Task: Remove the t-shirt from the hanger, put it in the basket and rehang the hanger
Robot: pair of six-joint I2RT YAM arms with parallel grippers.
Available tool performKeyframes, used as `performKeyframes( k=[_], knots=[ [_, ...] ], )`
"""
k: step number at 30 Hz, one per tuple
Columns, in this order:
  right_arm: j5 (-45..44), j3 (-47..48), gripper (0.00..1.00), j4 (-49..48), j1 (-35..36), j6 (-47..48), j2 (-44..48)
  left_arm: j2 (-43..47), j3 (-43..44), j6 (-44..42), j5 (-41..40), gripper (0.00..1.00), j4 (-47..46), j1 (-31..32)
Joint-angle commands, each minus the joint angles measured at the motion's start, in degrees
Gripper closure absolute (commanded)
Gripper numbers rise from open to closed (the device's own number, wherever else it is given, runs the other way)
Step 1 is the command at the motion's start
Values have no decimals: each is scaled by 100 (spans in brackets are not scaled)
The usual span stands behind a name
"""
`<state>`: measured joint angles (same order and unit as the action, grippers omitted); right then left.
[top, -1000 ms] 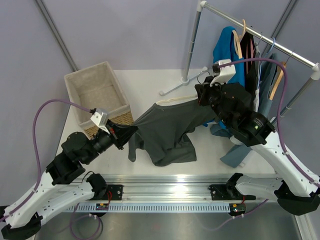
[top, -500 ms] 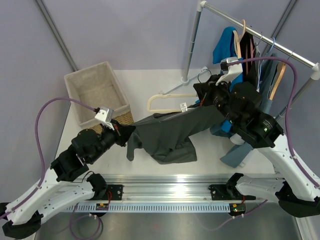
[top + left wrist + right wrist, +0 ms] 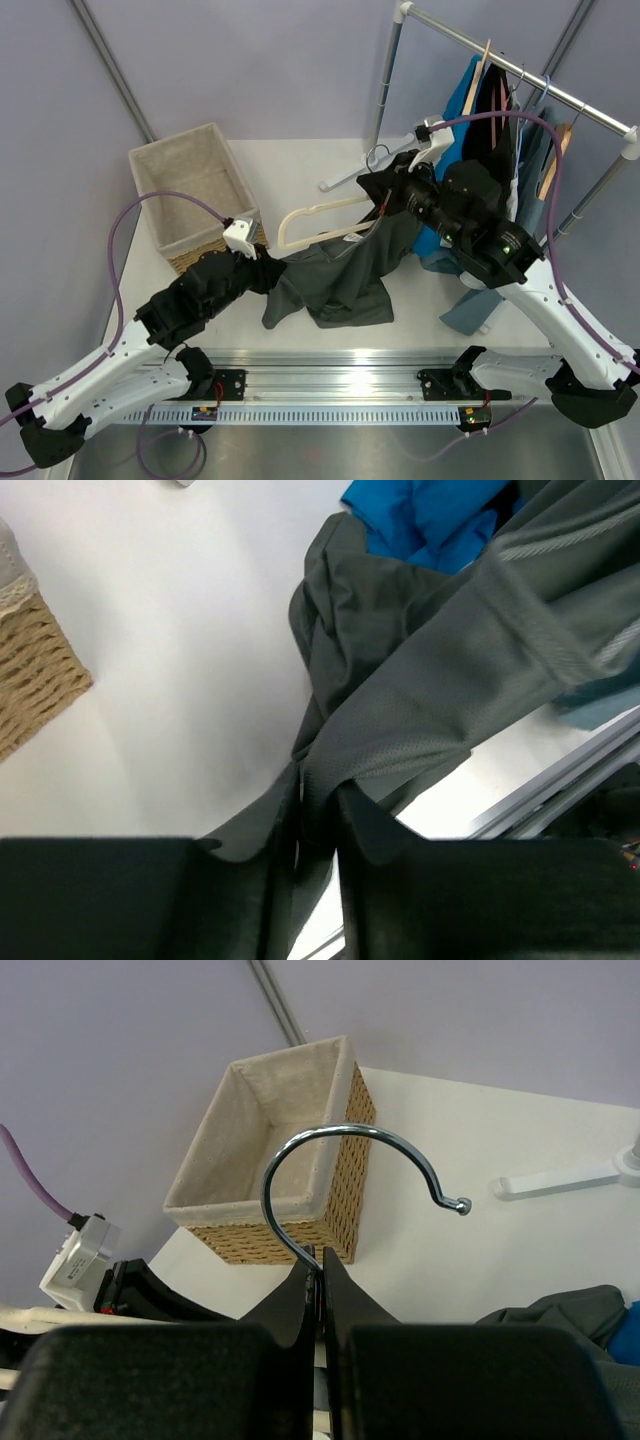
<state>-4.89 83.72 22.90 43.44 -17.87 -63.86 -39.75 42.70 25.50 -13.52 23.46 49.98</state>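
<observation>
The right gripper [image 3: 322,1265] has its jaws clenched on the metal hook [image 3: 345,1130] of the hanger [image 3: 310,215], holding it tilted above the bench [image 3: 290,160]. The hanger's left arm is bare. Its right end is hidden, possibly inside the t-shirt [image 3: 340,280]. The t-shirt lies bunched on the bench between the arms. The left gripper [image 3: 318,800] has its jaws nearly together, grasping a fold of the t-shirt.

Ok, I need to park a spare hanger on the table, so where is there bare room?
Bare table lies at the back, between the basket and the rack's foot. A narrow strip also runs along the near edge in front of the t-shirt. The middle is crowded by the t-shirt and the hanger, the right side by hanging clothes.
</observation>
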Motion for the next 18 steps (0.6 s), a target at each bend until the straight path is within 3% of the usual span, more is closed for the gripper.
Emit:
performKeyframes(
  k=[1,2,3,7,13,18],
  knots=[
    [348,-163,100,-470,-64,-33,-65,81,169,-88,59,73,-448,3],
    [374,-163,100,-496,-64,-33,-74,90,186,-115,138,66,-448,3],
    [461,-242,100,-540,-64,-59,-74,116,239,-202,287,49,-448,3],
    [761,-225,100,-524,-64,-129,-153,414,545,-440,666,31,-273,3],
    [989,-154,100,-365,-55,-147,-250,925,1477,-747,1044,21,281,3],
    [963,-830,100,-724,-64,55,-311,812,2014,-888,1693,15,624,3]
  ],
)
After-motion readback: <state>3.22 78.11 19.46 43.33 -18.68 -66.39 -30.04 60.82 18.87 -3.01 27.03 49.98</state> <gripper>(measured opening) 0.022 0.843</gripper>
